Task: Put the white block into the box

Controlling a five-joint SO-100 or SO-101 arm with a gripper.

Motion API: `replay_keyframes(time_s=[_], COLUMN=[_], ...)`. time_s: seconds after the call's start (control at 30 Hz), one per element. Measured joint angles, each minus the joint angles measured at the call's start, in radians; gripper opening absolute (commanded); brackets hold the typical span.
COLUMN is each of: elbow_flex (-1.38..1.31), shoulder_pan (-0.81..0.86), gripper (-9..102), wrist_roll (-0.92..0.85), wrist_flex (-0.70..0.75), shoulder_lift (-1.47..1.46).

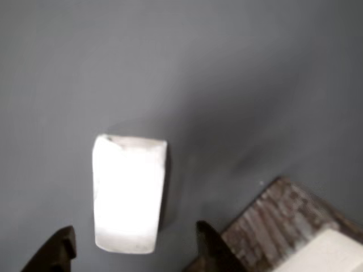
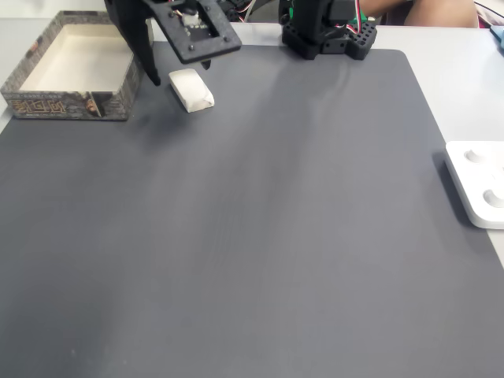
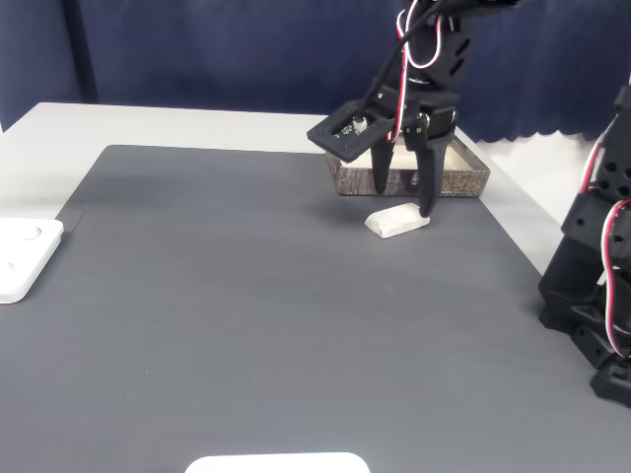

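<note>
1. The gripper [image 3: 402, 200] hangs over the mat with its two black fingers spread apart and pointing down.
2. In the other view, the two finger tips [image 1: 59, 249] poke up from the bottom edge, one on each side of the white block [image 1: 129, 192].
3. The fingers are not squeezing the block. There is a gap of grey mat between each tip and the block.
4. In a fixed view, one finger tip [image 3: 426, 209] comes down right at the far right end of the white block [image 3: 397, 221], and the other finger is just behind it. I cannot tell if the tip touches the block.
5. The white block lies flat on the dark grey mat [image 2: 260, 236]. It is not in the box.
6. In a fixed view, the white block [image 2: 191, 89] sits just to the right of the box [image 2: 67, 104], close to it but not touching.
7. The box is a low tray with a pale inside and a brown speckled rim. Its corner [image 1: 283, 218] shows at the bottom right of the other view.
8. In a fixed view, the box [image 3: 463, 182] sits just behind the block, at the far side of the mat.
9. A flat white device [image 2: 477, 183] lies at the right edge of the mat in a fixed view, well away from the block.
10. The arm's black base [image 2: 327, 35] stands at the far edge of the mat.
</note>
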Motion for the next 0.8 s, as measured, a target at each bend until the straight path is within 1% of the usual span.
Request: replay_keyframes(time_s=[0.23, 0.8], elbow_flex=[0.0, 0.0], shoulder_pan=[-0.018, -0.018], gripper=[31, 28], wrist_roll=[-0.005, -0.023], wrist_flex=[-0.012, -0.035], shoulder_lift=[-0.009, -0.089])
